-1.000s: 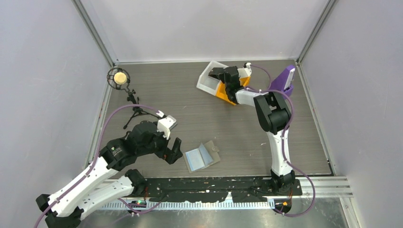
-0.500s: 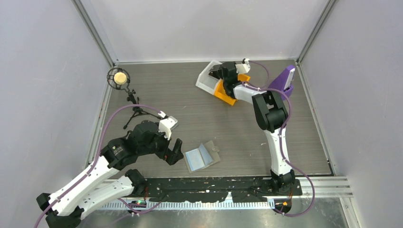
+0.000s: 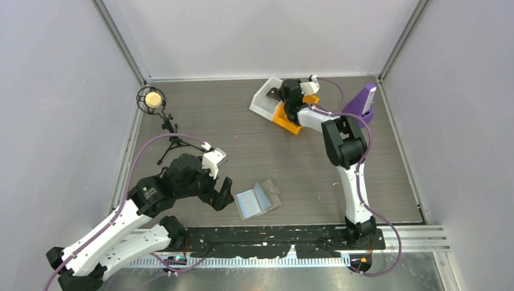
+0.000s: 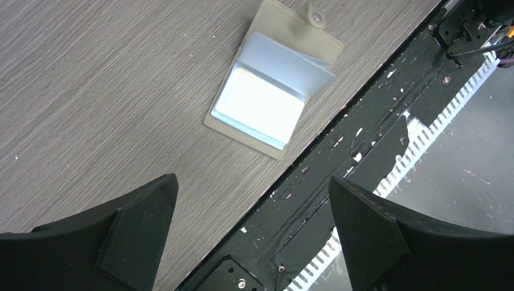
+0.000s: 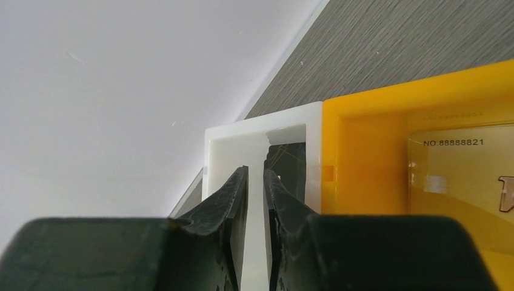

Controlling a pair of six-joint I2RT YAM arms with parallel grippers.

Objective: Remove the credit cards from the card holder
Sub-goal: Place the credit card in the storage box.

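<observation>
The card holder (image 3: pixel 257 200) (image 4: pixel 270 91) lies open on the table near the front edge, its light blue panels up and its snap tab at the far side. Just left of it hovers my left gripper (image 3: pixel 221 195) (image 4: pixel 251 180), open wide with nothing between the fingers. At the back of the table my right gripper (image 3: pixel 282 94) (image 5: pixel 256 170) hangs over the white bin (image 3: pixel 262 102) (image 5: pixel 254 128). Its jaws stand a narrow gap apart with only white showing between them. A dark card (image 5: pixel 290 159) sits in that bin just beyond the fingertips. A clear numbered card (image 5: pixel 460 170) lies in the orange bin (image 3: pixel 285 119) (image 5: pixel 370 121).
A microphone on a small tripod (image 3: pixel 153 100) stands at the back left. A purple holder (image 3: pixel 363 100) sits at the back right. The black mounting rail (image 3: pixel 273 236) (image 4: pixel 363 151) runs along the front edge right by the card holder. Grey walls enclose the table.
My right gripper has barely moved over the white bin, and its jaws have parted slightly. The left arm has barely moved.
</observation>
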